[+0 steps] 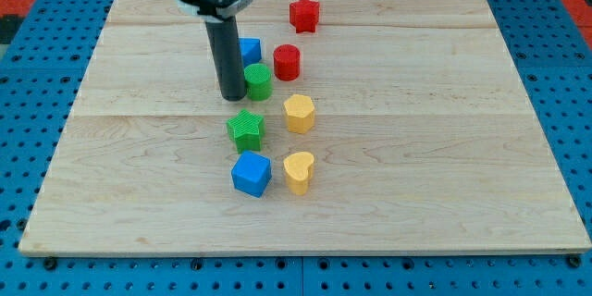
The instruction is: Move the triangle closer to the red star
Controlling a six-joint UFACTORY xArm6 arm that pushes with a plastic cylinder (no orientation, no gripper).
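My tip (231,98) is a bare rod end with nothing to open or close; it rests on the board just left of the green cylinder (258,82), touching or nearly so. Directly behind the rod, a blue block (251,51) peeks out on its right side; this seems to be the triangle, though its shape is mostly hidden. The red star (303,14) sits farther back and to the right, apart from it. A red cylinder (287,62) stands between them, just right of the blue block. Nearer are a green star (245,129), a yellow block (299,112), a blue cube (251,173) and a yellow heart (299,171), all on the wooden board (444,148).
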